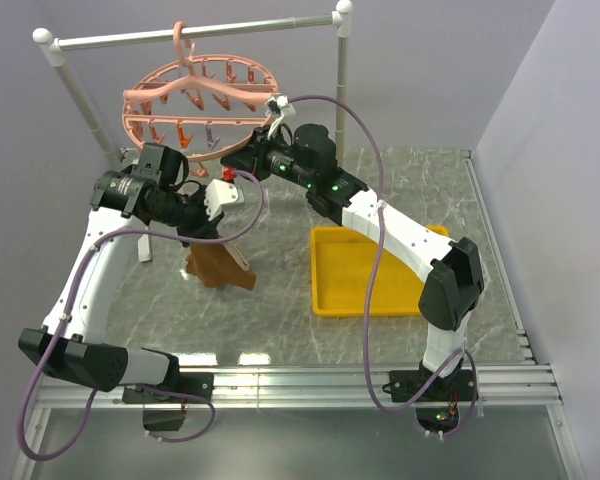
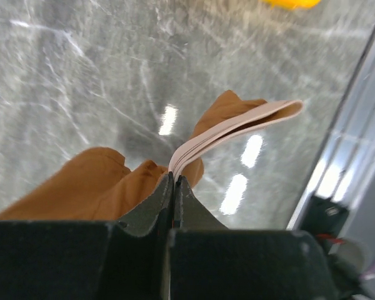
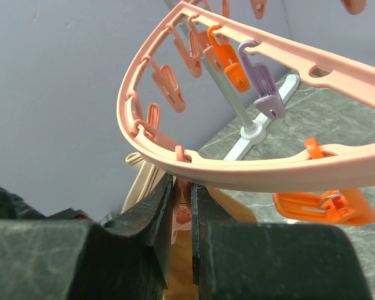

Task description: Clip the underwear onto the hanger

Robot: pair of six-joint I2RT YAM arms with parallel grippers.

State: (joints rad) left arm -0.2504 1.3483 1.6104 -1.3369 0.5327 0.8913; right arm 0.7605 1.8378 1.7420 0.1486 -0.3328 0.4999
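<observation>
Holding the underwear (image 1: pixel 220 265) by its folded tan waistband (image 2: pixel 237 128), the left gripper (image 2: pixel 175 181) is fully closed, both fingers pressed together on the band. The brown garment hangs from this gripper below the hanger (image 3: pixel 250 172) and nearer to the arm bases than it. Whether its lower edge touches the marble-pattern table (image 1: pixel 420 190) cannot be determined. The salmon-pink round hanger is hooked over the white and grey rail (image 1: pixel 180 38), and its clips dangle from the ring and spokes. The right gripper (image 3: pixel 182 187) sits directly under the near rim of the hanger. Its jaws stand almost together, pinching a pink clip (image 3: pixel 181 225) that hangs from that rim. An orange clip (image 3: pixel 325 206) hangs under the same rim, just to the right of the gripper, and a purple clip (image 3: pixel 262 94) hangs from the straight crossbar inside the ring. A yellow tray (image 1: pixel 365 270) lies on the table below the hanger and to its right, well apart from it.
</observation>
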